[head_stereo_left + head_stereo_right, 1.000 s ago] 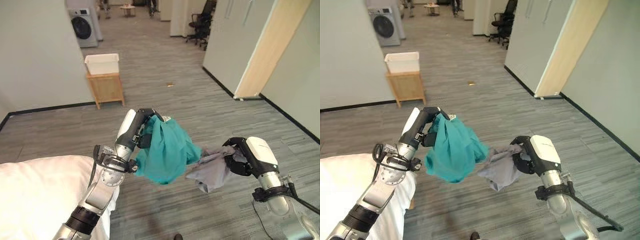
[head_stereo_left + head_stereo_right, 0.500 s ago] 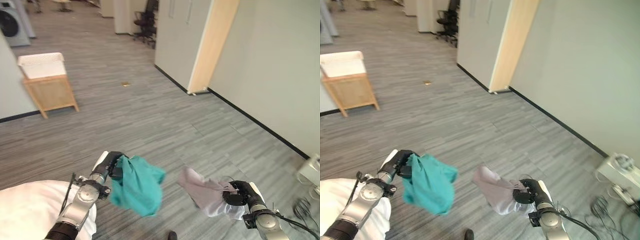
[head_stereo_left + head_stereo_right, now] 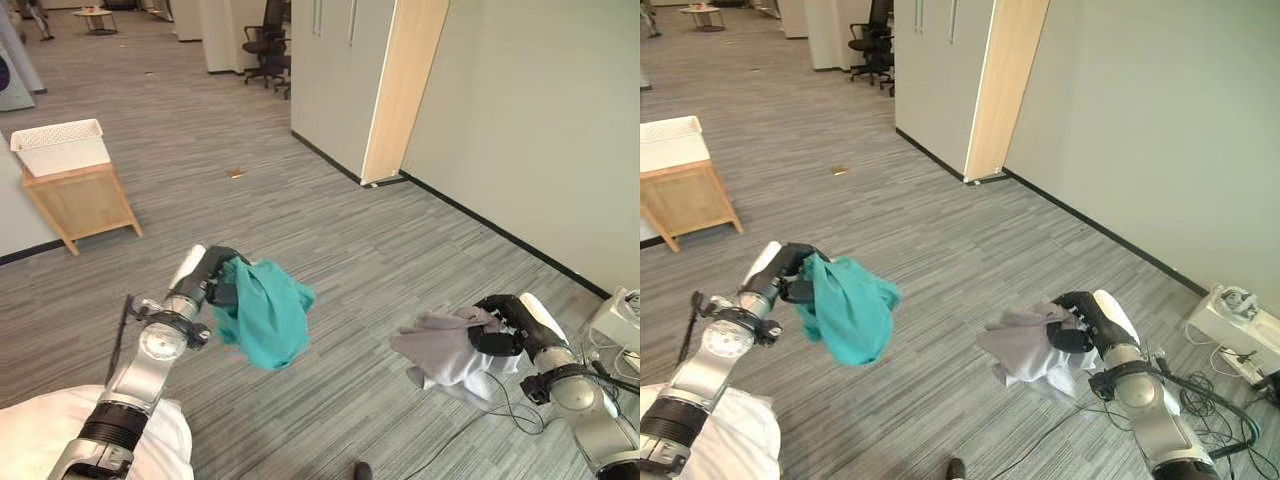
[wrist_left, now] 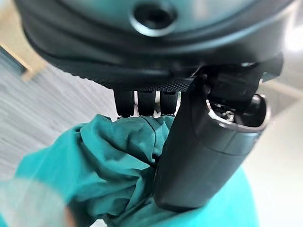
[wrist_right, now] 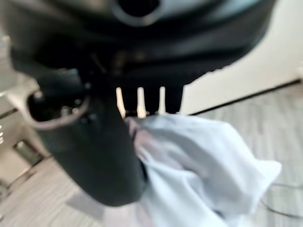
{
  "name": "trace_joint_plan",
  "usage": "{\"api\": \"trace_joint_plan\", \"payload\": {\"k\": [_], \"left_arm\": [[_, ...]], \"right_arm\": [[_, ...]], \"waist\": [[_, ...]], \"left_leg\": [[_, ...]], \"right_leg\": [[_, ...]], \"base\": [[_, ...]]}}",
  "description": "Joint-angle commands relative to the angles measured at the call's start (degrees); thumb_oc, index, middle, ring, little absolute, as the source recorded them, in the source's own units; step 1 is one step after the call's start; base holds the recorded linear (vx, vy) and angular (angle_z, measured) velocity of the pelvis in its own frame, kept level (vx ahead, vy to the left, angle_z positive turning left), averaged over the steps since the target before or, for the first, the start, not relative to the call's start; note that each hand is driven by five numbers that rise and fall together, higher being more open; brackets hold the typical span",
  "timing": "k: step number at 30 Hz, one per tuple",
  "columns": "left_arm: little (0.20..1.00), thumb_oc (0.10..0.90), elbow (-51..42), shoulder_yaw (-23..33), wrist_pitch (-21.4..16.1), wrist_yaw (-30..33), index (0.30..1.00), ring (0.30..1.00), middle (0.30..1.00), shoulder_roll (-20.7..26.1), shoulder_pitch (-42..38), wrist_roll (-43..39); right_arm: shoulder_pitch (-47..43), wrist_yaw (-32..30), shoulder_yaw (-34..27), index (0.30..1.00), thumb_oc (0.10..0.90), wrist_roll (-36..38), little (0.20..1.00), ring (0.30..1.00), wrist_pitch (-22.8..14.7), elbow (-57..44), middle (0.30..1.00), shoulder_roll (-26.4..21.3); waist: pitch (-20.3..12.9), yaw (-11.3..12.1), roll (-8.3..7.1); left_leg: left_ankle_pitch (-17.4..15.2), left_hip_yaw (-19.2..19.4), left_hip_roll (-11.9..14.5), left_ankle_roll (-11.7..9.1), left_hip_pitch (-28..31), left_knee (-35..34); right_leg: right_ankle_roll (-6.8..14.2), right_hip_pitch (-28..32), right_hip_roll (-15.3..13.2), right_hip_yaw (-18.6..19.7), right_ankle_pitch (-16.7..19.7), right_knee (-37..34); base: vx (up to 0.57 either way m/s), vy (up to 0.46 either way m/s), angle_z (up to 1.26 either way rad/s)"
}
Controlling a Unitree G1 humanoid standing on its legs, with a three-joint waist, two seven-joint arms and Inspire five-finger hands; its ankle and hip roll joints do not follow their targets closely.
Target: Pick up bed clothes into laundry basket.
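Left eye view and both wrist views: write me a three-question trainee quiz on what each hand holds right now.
1. True or false: the left hand is shut on the crumpled teal cloth garment.
2. The right hand grips: A) pale grey cloth garment B) white pillow C) nothing.
3. Fill in: the white slatted laundry basket sits on a small ____ stand.

Key: 1 true; 2 A; 3 wooden.

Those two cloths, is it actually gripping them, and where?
Yes. Left hand grips the teal cloth by a bunched upper edge; right hand clutches the grey cloth likewise.
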Motion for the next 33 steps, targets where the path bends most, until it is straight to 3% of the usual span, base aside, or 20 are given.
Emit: {"api": "trace_joint_plan", "payload": {"k": [1,3,5,6,7,8,10,11,12,15,18,21,22,24,26,28,30,31,32,33], "left_arm": [[0.300,0.400,-6.94,4.77,-8.59,5.52,0.300,0.300,0.300,4.97,-8.49,-5.36],[0.300,0.400,-7.04,5.86,-8.73,5.46,0.300,0.300,0.300,4.73,-7.01,-8.39],[0.300,0.400,-8.39,7.55,-8.35,5.42,0.300,0.300,0.300,4.50,-4.92,-9.87],[0.300,0.400,-8.59,7.78,-8.26,5.39,0.300,0.300,0.300,4.47,-4.73,-9.88],[0.300,0.400,-10.88,8.88,-8.58,5.63,0.300,0.300,0.300,3.81,-1.88,-11.79],[0.300,0.400,-11.53,9.00,-8.88,5.53,0.300,0.300,0.300,3.00,-0.50,-12.35],[0.300,0.400,-12.69,9.27,-9.29,5.17,0.300,0.300,0.300,1.62,1.84,-11.71],[0.300,0.400,-12.74,9.35,-9.28,5.16,0.300,0.300,0.300,1.60,1.92,-11.69],[0.300,0.400,-13.46,9.40,-9.84,4.70,0.300,0.300,0.300,1.00,2.83,-11.16],[0.300,0.400,-14.14,9.24,-10.08,3.92,0.300,0.300,0.300,0.34,3.56,-11.59],[0.300,0.400,-15.56,9.31,-9.93,2.72,0.300,0.300,0.300,-0.33,5.53,-11.58],[0.300,0.400,-16.03,9.24,-9.79,2.52,0.300,0.300,0.300,-0.74,6.08,-12.11],[0.300,0.400,-16.08,8.73,-9.59,2.81,0.300,0.300,0.300,-1.17,6.44,-12.21],[0.300,0.400,-16.39,9.14,-8.80,2.55,0.300,0.300,0.300,-1.14,7.31,-12.52],[0.300,0.400,-16.59,9.02,-8.20,2.16,0.300,0.300,0.300,-1.63,8.23,-12.47],[0.300,0.400,-16.30,7.87,-7.55,1.61,0.300,0.300,0.300,-2.55,8.66,-11.81],[0.300,0.400,-16.24,5.98,-7.03,1.31,0.300,0.300,0.300,-3.62,8.29,-11.45],[0.300,0.400,-16.20,5.86,-7.02,1.34,0.300,0.300,0.300,-3.51,8.21,-11.42],[0.300,0.400,-16.15,4.25,-6.70,1.74,0.300,0.300,0.300,-3.95,6.96,-10.74],[0.300,0.400,-16.09,4.18,-6.70,1.79,0.300,0.300,0.300,-3.93,6.84,-10.70]], "right_arm": [[-12.29,-4.49,-6.46,0.300,0.400,-2.00,0.300,0.300,-4.14,-9.12,0.300,-5.69],[-13.96,-4.64,-5.02,0.300,0.400,-2.70,0.300,0.300,-4.12,-9.01,0.300,-6.78],[-16.27,-4.94,-3.00,0.300,0.400,-3.37,0.300,0.300,-3.97,-9.31,0.300,-7.47],[-16.49,-4.95,-2.82,0.300,0.400,-3.38,0.300,0.300,-3.91,-9.29,0.300,-7.50],[-18.83,-4.97,-0.46,0.300,0.400,-3.09,0.300,0.300,-3.48,-9.48,0.300,-8.08],[-19.71,-4.53,0.15,0.300,0.400,-3.17,0.300,0.300,-3.30,-9.54,0.300,-8.48],[-21.74,-3.53,1.79,0.300,0.400,-2.85,0.300,0.300,-3.07,-9.56,0.300,-8.54],[-21.86,-3.54,1.91,0.300,0.400,-2.83,0.300,0.300,-3.08,-9.49,0.300,-8.54],[-22.06,-3.13,2.65,0.300,0.400,-2.56,0.300,0.300,-3.22,-9.43,0.300,-9.03],[-22.13,-2.55,3.56,0.300,0.400,-2.28,0.300,0.300,-3.15,-8.32,0.300,-9.68],[-21.78,-1.86,4.35,0.300,0.400,-2.31,0.300,0.300,-3.33,-7.88,0.300,-9.60],[-22.31,-1.56,5.22,0.300,0.400,-2.62,0.300,0.300,-3.76,-8.01,0.300,-9.72],[-22.81,-1.27,6.17,0.300,0.400,-3.11,0.300,0.300,-4.04,-8.01,0.300,-9.44],[-23.04,0.00,7.35,0.300,0.400,-3.20,0.300,0.300,-3.69,-8.39,0.300,-8.68],[-21.24,0.26,6.97,0.300,0.400,-4.39,0.300,0.300,-2.93,-8.26,0.300,-7.26],[-19.32,-0.29,5.94,0.300,0.400,-5.56,0.300,0.300,-2.37,-7.93,0.300,-4.76],[-17.77,-1.53,4.27,0.300,0.400,-6.25,0.300,0.300,-1.91,-7.44,0.300,-1.65],[-17.61,-1.58,4.11,0.300,0.400,-6.33,0.300,0.300,-1.88,-7.52,0.300,-1.51],[-17.40,-2.79,3.26,0.300,0.400,-6.30,0.300,0.300,-1.42,-7.45,0.300,0.98],[-17.36,-2.81,3.18,0.300,0.400,-6.35,0.300,0.300,-1.37,-7.53,0.300,1.02]], "waist": [[0.56,1.46,-0.23],[0.09,2.23,0.36],[1.30,3.92,1.10],[1.49,3.65,1.35],[3.67,6.00,0.02],[4.52,7.57,-0.99],[5.74,8.83,-2.46],[5.67,8.81,-2.36],[6.40,10.01,-2.26],[6.28,11.16,-1.53],[5.51,11.22,0.01],[5.45,11.56,0.85],[5.53,11.51,1.44],[4.16,10.80,2.00],[2.59,9.99,2.14],[1.55,9.98,1.08],[1.28,9.31,-0.55],[1.28,9.47,-0.77],[1.88,8.05,-0.53],[1.93,8.16,-0.59]], "left_leg": [[-3.41,-1.64,5.37,-3.34,2.51,0.45],[1.74,-1.24,8.48,-4.67,3.41,2.83],[8.42,-3.79,13.10,-5.35,0.52,13.73],[8.23,-4.30,13.76,-5.48,0.02,14.69],[6.67,-13.15,13.09,-1.85,-5.49,29.89],[3.78,-16.65,9.60,-0.39,-8.36,34.05],[-2.11,-18.30,2.74,2.26,-15.37,41.12],[-2.42,-18.27,2.84,2.35,-15.57,41.52],[-5.02,-16.05,-1.83,3.36,-19.33,40.87],[-6.66,-11.73,-4.63,3.94,-22.57,31.88],[-1.54,-5.36,-5.46,3.53,-21.93,16.88],[2.46,-2.95,-4.48,2.41,-21.86,6.87],[4.10,-0.13,-2.15,2.15,-23.09,0.98],[2.98,1.89,-0.30,2.85,-22.48,0.60],[6.00,3.95,-0.61,3.02,-20.30,0.55],[6.36,4.66,-2.90,4.43,-18.23,0.64],[3.62,5.99,-6.11,7.17,-15.83,0.83],[3.30,6.14,-6.49,7.48,-15.77,0.81],[0.51,6.38,-8.42,9.51,-12.15,0.65],[0.35,6.47,-8.56,9.72,-12.24,0.68]], "right_leg": [[5.46,-1.12,-8.82,6.86,-2.70,0.52],[3.72,0.59,-6.11,6.57,-6.41,0.73],[0.06,4.21,-1.22,6.34,-9.58,-0.23],[-0.24,4.44,-0.80,6.12,-9.65,-0.38],[-3.87,7.21,1.78,6.54,-11.84,-0.74],[-4.53,8.49,2.30,7.56,-12.43,-0.92],[-5.17,9.50,2.51,8.92,-12.79,-1.12],[-5.08,9.43,2.53,8.97,-12.84,-1.12],[-5.18,10.04,3.22,10.45,-13.75,-1.12],[-4.48,12.49,4.56,11.81,-16.82,-1.12],[-3.77,14.99,6.45,10.69,-18.66,-1.12],[-3.41,16.97,7.05,9.75,-20.06,-1.01],[-2.87,18.98,7.15,8.38,-21.84,0.09],[-2.05,20.51,7.24,7.66,-23.13,0.96],[-1.69,22.19,7.19,8.26,-23.87,2.67],[0.07,21.57,5.09,8.07,-20.04,9.34],[4.45,19.14,1.50,7.62,-12.10,19.30],[4.92,18.90,1.04,7.85,-12.11,19.77],[5.84,14.15,-2.29,7.77,-3.24,30.90],[5.84,13.64,-2.55,8.00,-3.38,31.68]], "base": [[0.20,-0.450,-0.04],[0.21,-0.462,-0.30],[0.17,-0.475,-0.39],[0.24,-0.622,-0.32],[0.29,-0.634,-0.36],[0.37,-0.713,-0.70],[0.13,-0.273,-0.94],[0.15,-0.175,-0.80],[0.24,-0.123,-0.55],[0.37,-0.073,-0.53],[0.41,0.052,-0.35],[0.36,0.042,0.15],[0.65,0.092,0.20],[0.68,0.075,0.20],[0.71,0.044,0.14],[0.68,0.049,0.05],[0.50,0.106,0.08],[0.53,0.180,0.31],[0.32,0.146,0.23],[0.64,0.218,0.20]]}}
